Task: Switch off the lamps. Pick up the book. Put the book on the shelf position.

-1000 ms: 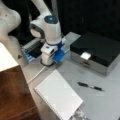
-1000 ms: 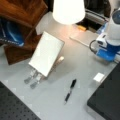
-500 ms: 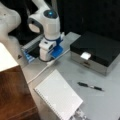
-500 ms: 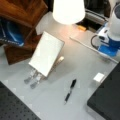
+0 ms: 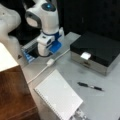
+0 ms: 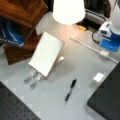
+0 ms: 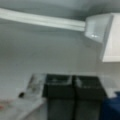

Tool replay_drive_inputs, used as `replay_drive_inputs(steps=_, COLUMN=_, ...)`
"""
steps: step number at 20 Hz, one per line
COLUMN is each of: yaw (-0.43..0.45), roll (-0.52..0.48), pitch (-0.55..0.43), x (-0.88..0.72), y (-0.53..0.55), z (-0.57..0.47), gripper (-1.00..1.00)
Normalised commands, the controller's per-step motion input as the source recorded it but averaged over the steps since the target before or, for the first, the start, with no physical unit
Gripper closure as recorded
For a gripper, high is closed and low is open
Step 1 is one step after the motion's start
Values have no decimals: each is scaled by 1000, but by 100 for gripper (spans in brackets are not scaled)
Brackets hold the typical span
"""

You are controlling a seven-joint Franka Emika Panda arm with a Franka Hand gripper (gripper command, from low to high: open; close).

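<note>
The book, a white spiral-bound notebook, shows in both front views; it lies on the grey table with its end on metal clips. The shelf position is the reddish-brown wooden top beside the book. The lamp shade glows bright. Its white cable carries an inline switch. My gripper points down at the table just behind that switch, fingers together, holding nothing, far from the book.
A black-lidded metal box stands on a front view's right. A black pen lies between the box and the book. A blue bracket is fixed to the gripper. A perforated dark board borders the table.
The arm has shifted only slightly near the cable switch. The book, pen and box have not moved, and the lamp still glows.
</note>
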Motion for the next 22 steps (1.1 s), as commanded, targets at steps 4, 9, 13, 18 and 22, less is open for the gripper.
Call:
replay_drive_inputs(steps=4, yaw=-130, roll=76, pitch=-296, x=-717, y=-223, z=6, gripper=100)
replay_drive_inputs(steps=9, yaw=-114, roll=64, pitch=-215, x=-579, y=-229, z=-70, gripper=100)
replay_drive_inputs(steps=13, yaw=-60, roll=121, pitch=-218, x=-395, y=-303, z=-191, gripper=100)
replay_drive_inputs(steps=18, yaw=-29, roll=164, pitch=-202, x=-330, y=-375, z=-204, gripper=100)
replay_drive_inputs(steps=22, yaw=53, roll=175, pitch=-204, x=-275, y=-460, z=-274, gripper=100)
